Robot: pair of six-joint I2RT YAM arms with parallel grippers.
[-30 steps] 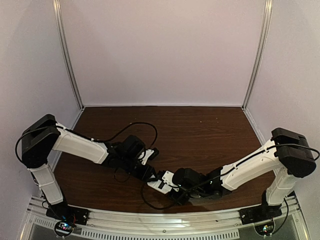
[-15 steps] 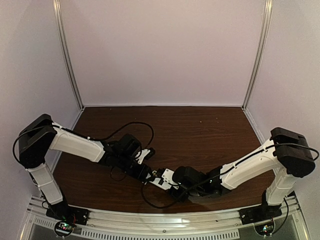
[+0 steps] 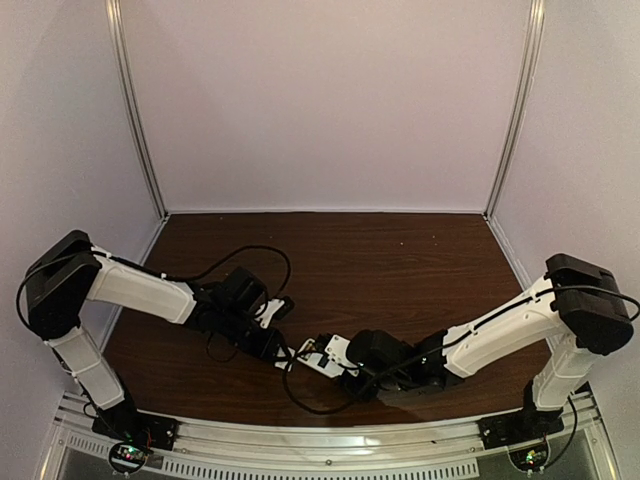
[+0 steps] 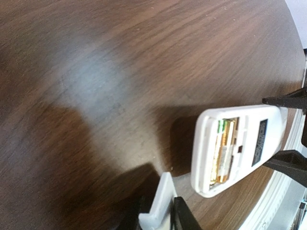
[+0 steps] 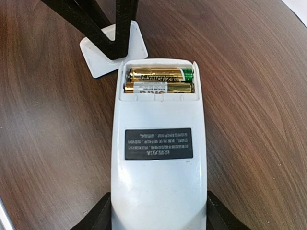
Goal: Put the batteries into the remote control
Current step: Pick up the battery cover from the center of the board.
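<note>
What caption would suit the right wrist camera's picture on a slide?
Two batteries seated in the remote control, held by the right gripper; battery cover held alongside by the left gripper.

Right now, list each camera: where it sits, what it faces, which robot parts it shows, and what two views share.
Top external: above and behind, looking down at the table; left arm and right arm show.
Left wrist: faces the remote control; left pincer shows, gripping a white cover.
Right wrist: faces the batteries; right pincer grips the remote control.
Both wrist views share the loaded batteries.

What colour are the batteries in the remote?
Batteries: gold, green at one end; right wrist view.
</note>
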